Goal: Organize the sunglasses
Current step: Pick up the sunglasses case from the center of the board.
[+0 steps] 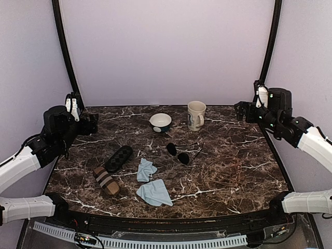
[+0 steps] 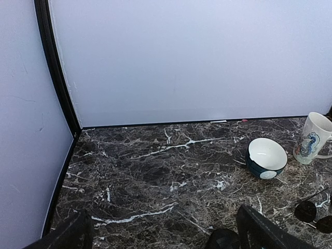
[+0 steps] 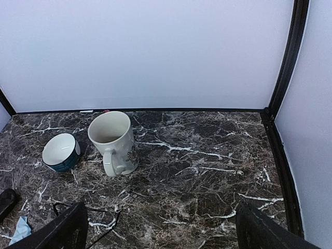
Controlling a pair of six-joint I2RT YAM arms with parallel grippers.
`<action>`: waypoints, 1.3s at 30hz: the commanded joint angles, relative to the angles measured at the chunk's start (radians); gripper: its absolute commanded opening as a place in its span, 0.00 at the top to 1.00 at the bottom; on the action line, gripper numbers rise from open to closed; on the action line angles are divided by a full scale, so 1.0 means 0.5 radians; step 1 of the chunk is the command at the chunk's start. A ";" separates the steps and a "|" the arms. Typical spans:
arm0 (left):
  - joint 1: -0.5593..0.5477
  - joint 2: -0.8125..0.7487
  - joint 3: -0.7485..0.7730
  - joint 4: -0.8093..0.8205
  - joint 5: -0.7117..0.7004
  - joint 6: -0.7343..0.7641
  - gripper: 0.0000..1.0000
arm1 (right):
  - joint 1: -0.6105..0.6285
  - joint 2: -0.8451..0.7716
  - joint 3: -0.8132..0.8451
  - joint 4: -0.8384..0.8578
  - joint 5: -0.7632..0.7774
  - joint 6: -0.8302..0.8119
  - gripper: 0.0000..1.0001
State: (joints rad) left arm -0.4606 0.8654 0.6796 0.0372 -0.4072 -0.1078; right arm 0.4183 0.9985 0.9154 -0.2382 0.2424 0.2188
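The sunglasses lie open on the marble table, right of centre, with two dark lenses and thin wire arms. In the left wrist view their lenses show at the lower right edge. Only the two thin wire arms appear low in the right wrist view. My left gripper hovers open over the far left corner, well away from them. My right gripper hovers open over the far right corner. Neither holds anything: in each wrist view the fingers stand wide apart over bare marble.
A black checkered case and a brown striped case lie front left. Two light blue cloths lie beside them. A small bowl and a cream mug stand at the back centre.
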 commanded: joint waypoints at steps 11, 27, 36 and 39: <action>-0.011 0.003 -0.020 0.037 0.125 -0.010 0.02 | 0.010 -0.014 -0.028 0.080 -0.029 0.024 0.01; -0.179 0.123 -0.033 -0.080 0.088 -0.082 0.03 | 0.085 0.100 0.022 -0.057 0.092 0.067 0.00; -0.410 0.358 -0.058 -0.291 0.095 -0.313 0.03 | 0.164 0.241 -0.002 -0.055 -0.014 0.127 0.01; -0.452 0.471 -0.040 -0.414 0.081 -0.388 0.03 | 0.183 0.292 0.000 -0.026 -0.053 0.152 0.01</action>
State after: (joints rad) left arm -0.6609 1.0523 0.6651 -0.0669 -0.3569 -0.2306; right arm 0.4927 1.1187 0.9192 -0.2852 0.2466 0.2642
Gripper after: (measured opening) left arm 0.970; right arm 0.995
